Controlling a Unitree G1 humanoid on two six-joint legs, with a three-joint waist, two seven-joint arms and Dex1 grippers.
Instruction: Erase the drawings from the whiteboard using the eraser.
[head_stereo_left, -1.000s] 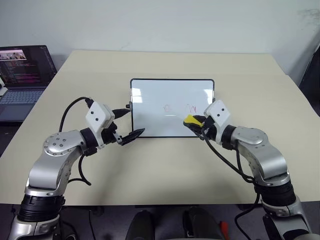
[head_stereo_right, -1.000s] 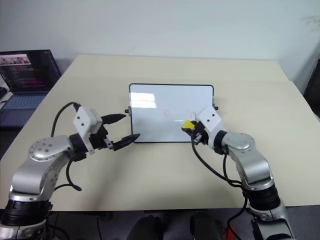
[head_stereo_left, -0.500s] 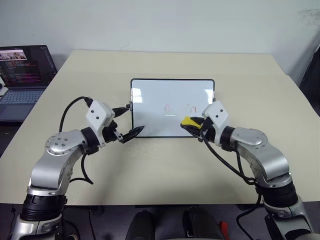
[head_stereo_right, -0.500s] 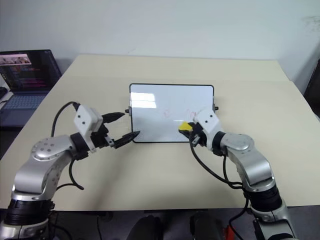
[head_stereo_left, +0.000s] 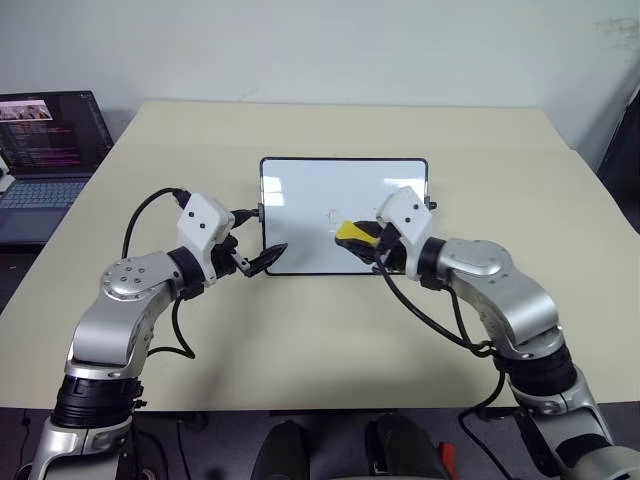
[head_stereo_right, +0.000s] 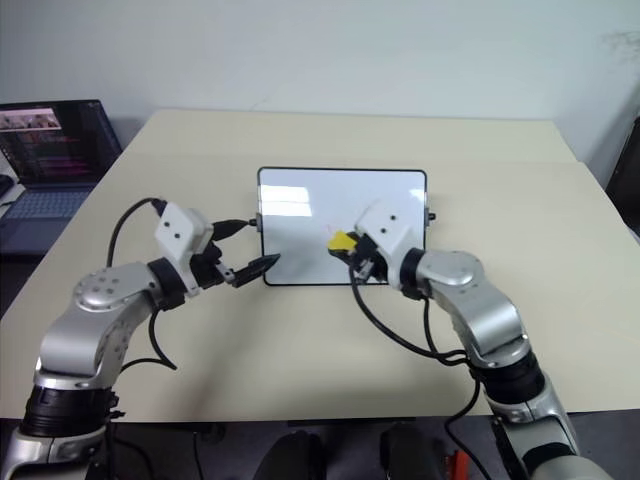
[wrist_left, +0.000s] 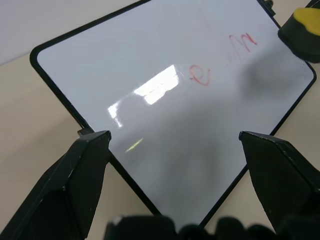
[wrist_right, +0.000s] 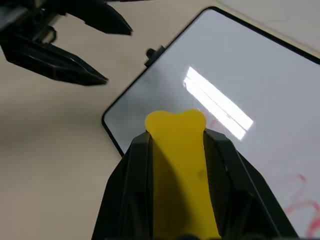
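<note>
Your right gripper (head_stereo_left: 362, 243) is clamped on the eraser (head_stereo_left: 352, 232), held over the middle of the whiteboard (head_stereo_left: 300, 195) at the table's (head_stereo_left: 320, 330) centre. Your left gripper (head_stereo_left: 258, 238) is spread wide, empty, at the board's left edge. Drawings (wrist_left: 201, 76) remain.

right end effector (head_stereo_left: 368, 243) — grips eraser (head_stereo_left: 352, 232) | over whiteboard (head_stereo_left: 310, 200)

The whiteboard (head_stereo_left: 320, 200) was glossy – window glare streaked across it – inside a thin black plastic frame. The table (head_stereo_left: 300, 340) looked matt and smooth. The eraser (wrist_right: 180, 165) seemed smooth yellow plastic.
</note>
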